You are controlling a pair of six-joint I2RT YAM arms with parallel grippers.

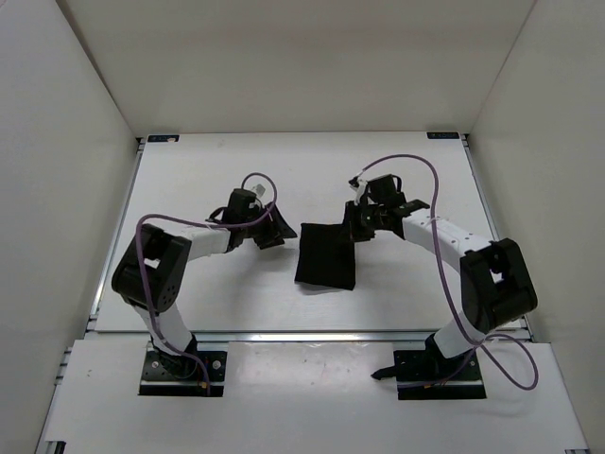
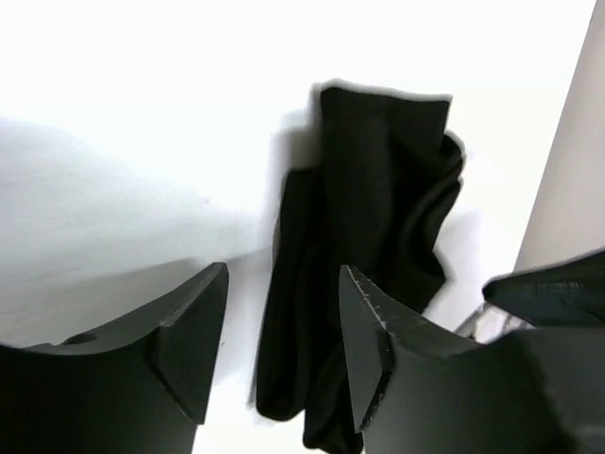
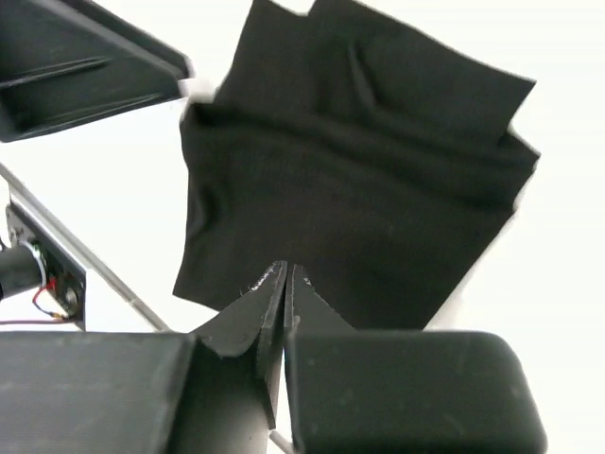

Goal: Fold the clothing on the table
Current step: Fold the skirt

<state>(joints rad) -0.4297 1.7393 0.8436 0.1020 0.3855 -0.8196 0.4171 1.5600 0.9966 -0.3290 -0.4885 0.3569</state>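
The black clothing (image 1: pixel 326 255) lies as a folded, roughly rectangular pad on the white table (image 1: pixel 217 303), between the two arms. My left gripper (image 1: pixel 269 234) stands just left of it, apart from the fabric. In the left wrist view that gripper (image 2: pixel 284 274) is open, and the rumpled clothing (image 2: pixel 369 218) lies on the table beyond the gap. My right gripper (image 1: pixel 357 222) is at the clothing's far right corner. In the right wrist view it (image 3: pixel 285 271) is shut, tips together at the near edge of the clothing (image 3: pixel 359 189), which lies flat with a few creases.
White walls (image 1: pixel 76 142) close in the table on the left, back and right. A metal rail (image 1: pixel 302 336) runs along the near edge in front of the arm bases (image 1: pixel 180 369). Purple cables (image 1: pixel 430 189) loop over both arms.
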